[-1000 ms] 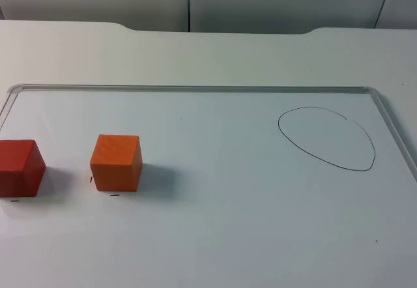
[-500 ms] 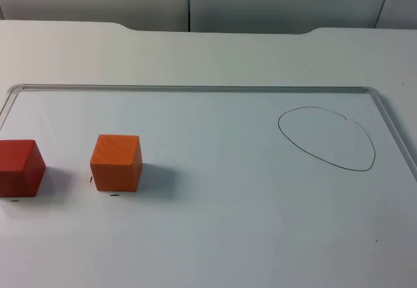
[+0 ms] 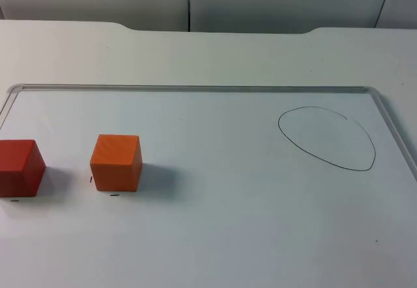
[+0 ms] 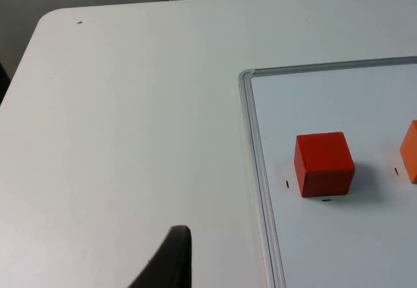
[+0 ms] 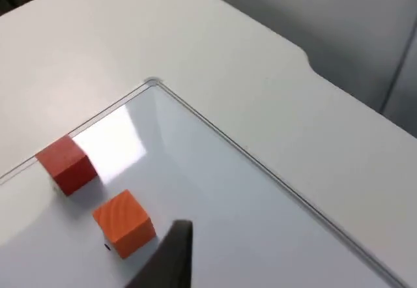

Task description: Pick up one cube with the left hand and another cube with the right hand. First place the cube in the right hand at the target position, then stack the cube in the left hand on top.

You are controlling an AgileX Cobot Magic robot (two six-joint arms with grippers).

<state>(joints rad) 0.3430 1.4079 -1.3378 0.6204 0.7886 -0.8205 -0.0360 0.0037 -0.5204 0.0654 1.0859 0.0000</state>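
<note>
A red cube [image 3: 19,166] sits at the left edge of the whiteboard [image 3: 195,88], and an orange cube [image 3: 116,162] stands a short way to its right. A hand-drawn oval outline [image 3: 326,139] marks a spot on the board's right side. My left gripper [image 4: 171,262] hovers over the bare table beside the board's left rim, well short of the red cube [image 4: 324,164]; the orange cube [image 4: 410,152] is cut off by the picture's edge. My right gripper [image 5: 171,255] hangs high above the board, with the orange cube [image 5: 124,223] and red cube [image 5: 66,164] below it.
The whiteboard has a raised pale rim [image 4: 251,144] and lies on the white table [image 3: 208,53]. Small black tick marks [image 3: 115,195] lie by the cubes. A grey partition wall [image 3: 195,1] closes the far side.
</note>
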